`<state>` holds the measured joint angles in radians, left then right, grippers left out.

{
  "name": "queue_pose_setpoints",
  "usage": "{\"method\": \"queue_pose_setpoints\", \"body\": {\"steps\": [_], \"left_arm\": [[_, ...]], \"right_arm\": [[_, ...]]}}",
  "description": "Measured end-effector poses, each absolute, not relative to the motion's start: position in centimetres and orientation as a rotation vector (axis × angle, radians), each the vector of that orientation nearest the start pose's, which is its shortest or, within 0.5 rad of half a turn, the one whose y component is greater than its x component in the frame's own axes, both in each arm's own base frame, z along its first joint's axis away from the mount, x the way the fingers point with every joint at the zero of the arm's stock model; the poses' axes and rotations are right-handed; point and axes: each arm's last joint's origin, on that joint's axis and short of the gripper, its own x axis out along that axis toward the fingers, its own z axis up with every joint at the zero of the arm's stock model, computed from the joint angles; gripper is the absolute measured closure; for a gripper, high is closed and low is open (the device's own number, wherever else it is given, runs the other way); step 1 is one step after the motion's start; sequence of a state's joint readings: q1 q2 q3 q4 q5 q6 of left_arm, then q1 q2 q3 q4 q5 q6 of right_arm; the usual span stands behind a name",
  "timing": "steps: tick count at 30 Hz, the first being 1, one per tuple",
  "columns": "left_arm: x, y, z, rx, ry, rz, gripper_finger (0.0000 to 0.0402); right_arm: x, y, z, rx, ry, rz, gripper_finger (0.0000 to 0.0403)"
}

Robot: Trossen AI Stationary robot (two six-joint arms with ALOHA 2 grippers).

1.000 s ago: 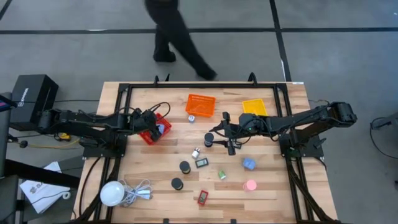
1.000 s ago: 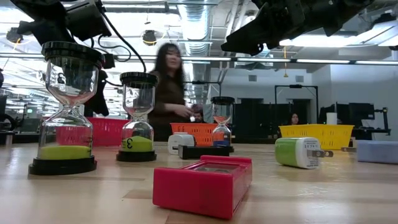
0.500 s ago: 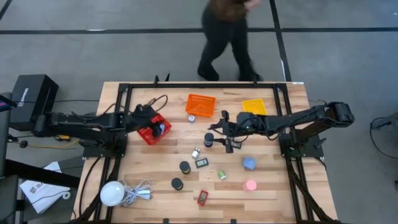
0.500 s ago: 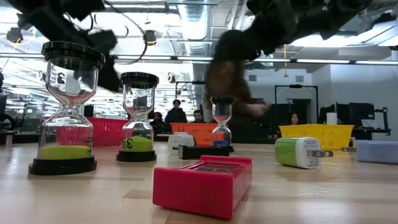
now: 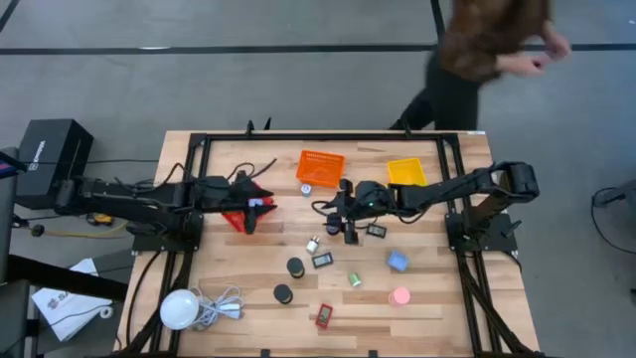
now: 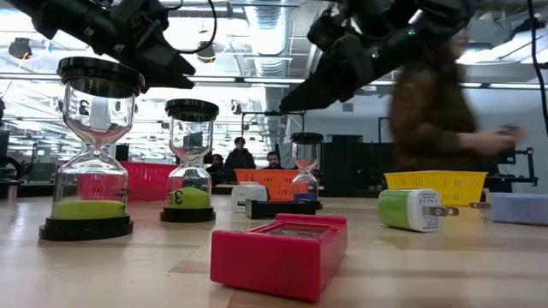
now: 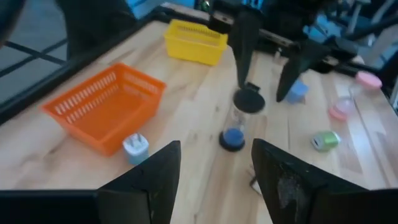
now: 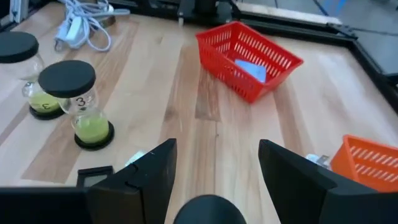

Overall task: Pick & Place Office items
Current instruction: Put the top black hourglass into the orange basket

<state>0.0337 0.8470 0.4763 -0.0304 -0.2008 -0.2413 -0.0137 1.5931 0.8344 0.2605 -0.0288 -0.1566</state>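
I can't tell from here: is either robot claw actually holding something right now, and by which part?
Nothing is held. The right gripper hangs open above the blue sand timer; the left gripper is open and empty by the red basket.

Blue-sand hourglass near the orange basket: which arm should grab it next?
Right. The right gripper hangs open directly over the blue-sand hourglass, its cap between the fingers. The left gripper is off by the red basket.

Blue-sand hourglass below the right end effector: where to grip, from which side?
Grip the blue-sand hourglass by its round black top cap, from straight above: it stands upright, and the right end effector, open, hangs with a finger either side of the cap.
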Motion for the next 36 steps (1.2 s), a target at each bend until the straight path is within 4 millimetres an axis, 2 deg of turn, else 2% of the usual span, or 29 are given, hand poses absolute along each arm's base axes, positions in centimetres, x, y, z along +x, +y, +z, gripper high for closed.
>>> {"method": "queue_pose_setpoints", "body": {"steps": [10, 19, 36], "left_arm": [[19.1, 0.7, 22.4, -0.193, 0.406, 0.254, 0.0211], [19.1, 0.7, 22.6, -0.196, 0.382, 0.251, 0.0211], [19.2, 0.7, 22.8, -0.198, 0.366, 0.25, 0.0211]], "right_arm": [[32.9, -0.4, 19.3, -0.136, 0.599, 0.06, 0.018], [33.5, -0.4, 16.6, -0.1, 0.678, 0.052, 0.0173], [33.5, -0.5, 16.4, -0.048, 0.711, 0.033, 0.0194]]}}
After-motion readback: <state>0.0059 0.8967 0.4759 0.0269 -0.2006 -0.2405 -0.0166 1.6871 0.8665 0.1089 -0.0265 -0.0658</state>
